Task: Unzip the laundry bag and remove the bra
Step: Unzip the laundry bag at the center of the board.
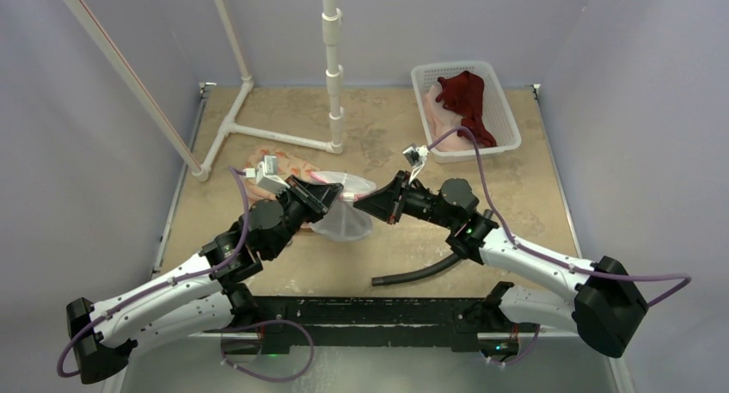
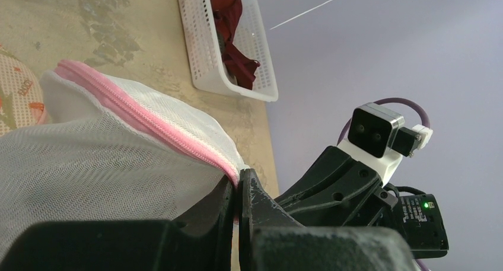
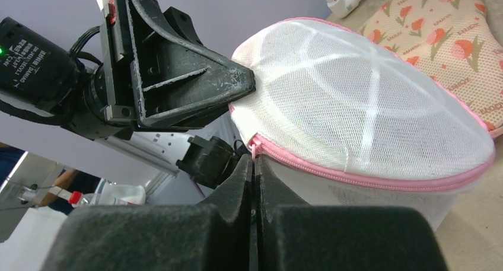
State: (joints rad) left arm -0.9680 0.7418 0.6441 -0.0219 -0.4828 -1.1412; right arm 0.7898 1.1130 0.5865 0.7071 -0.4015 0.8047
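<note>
The laundry bag [image 1: 346, 217] is a white mesh dome with a pink zipper [image 3: 379, 179], lifted a little off the table between both arms. My left gripper [image 2: 240, 181] is shut on the bag's pink zipper edge [image 2: 148, 120], at the bag's left side in the top view. From the right, my right gripper [image 3: 254, 159] is shut on the small pink zipper pull at the end of the zipper. The two grippers [image 1: 333, 197] [image 1: 361, 202] nearly touch tip to tip. The zipper looks shut along the length that shows. The bra is hidden.
A peach cloth with a tulip print [image 1: 279, 165] lies to the left of the bag. A white basket [image 1: 507, 126] holding a dark red garment [image 1: 464, 96] stands at the back right. A white pipe frame [image 1: 331, 66] rises at the back. A black hose [image 1: 421, 271] lies near the front.
</note>
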